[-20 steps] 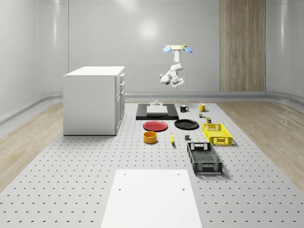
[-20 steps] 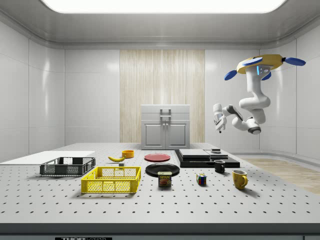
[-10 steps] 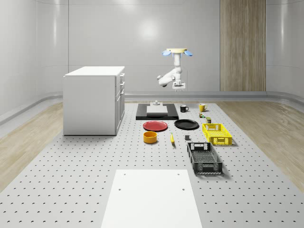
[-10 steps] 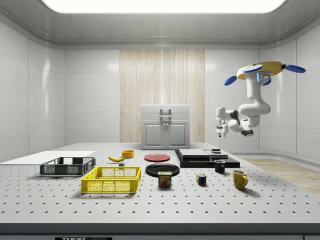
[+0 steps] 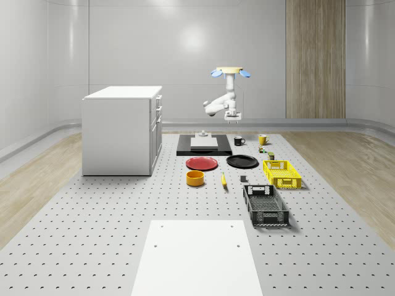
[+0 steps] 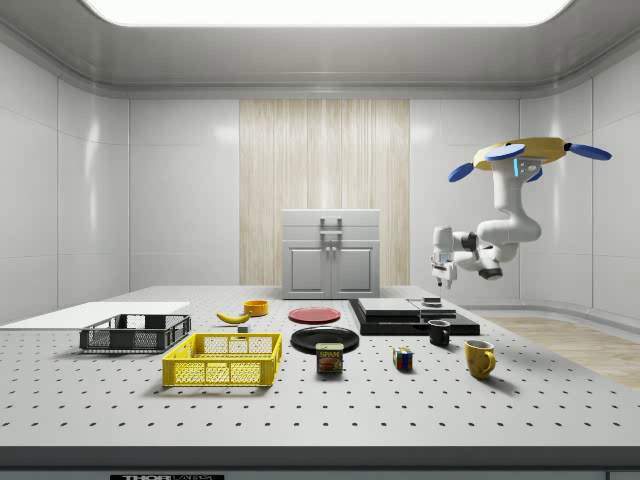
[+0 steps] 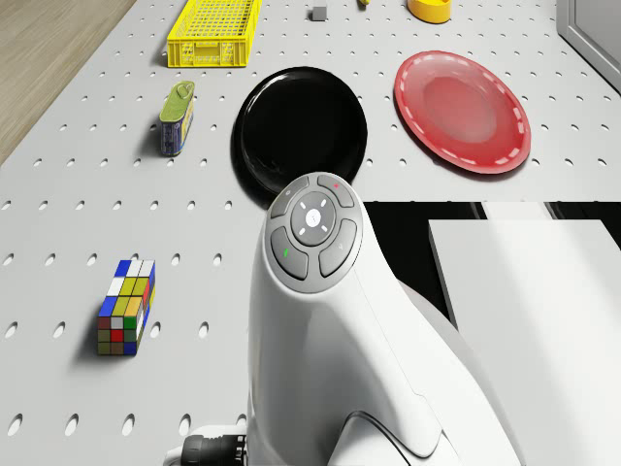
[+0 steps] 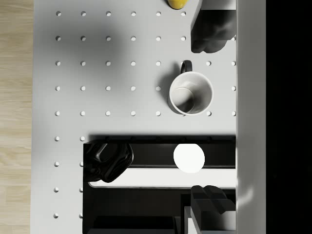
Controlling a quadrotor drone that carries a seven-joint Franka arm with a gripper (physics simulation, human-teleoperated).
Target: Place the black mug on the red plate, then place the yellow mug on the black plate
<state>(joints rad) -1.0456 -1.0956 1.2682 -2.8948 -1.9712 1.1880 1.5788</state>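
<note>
The drone [image 6: 527, 155] hovers high above the far end of the perforated worktop [image 5: 111, 234], over the area by the black slab [image 5: 185, 150] and the mugs, with its white arm [image 6: 505, 225] bent down and back toward the cabinet side. The end effector [image 6: 441, 282] hangs pointing downward, well above the black mug [image 6: 439, 333] and clear of everything on the worktop; in the wrist view one dark fingertip [image 8: 210, 29] shows at the picture's edge and another [image 8: 209, 197] at the opposite edge, standing spread apart with nothing between them. In that same view the black mug [image 8: 190, 92] stands upright on the worktop just beside the edge of the black slab, its pale inside facing the camera and its handle turned away from the slab. The yellow mug [image 6: 480, 358] stands upright nearer the worktop's edge, apart from the black mug, in the side view to its right. The red plate [image 7: 463, 111] and the black plate [image 7: 302, 126] lie flat side by side, both bare, between the slab and the yellow crate [image 5: 281, 173]. A Rubik's cube [image 7: 126, 306] and a meat tin [image 7: 177, 117] stand near the black plate. Farther along the worktop are an orange bowl [image 5: 195, 178], a banana [image 6: 233, 317], a black crate [image 5: 265, 205] and a white cabinet [image 5: 122, 129].
</note>
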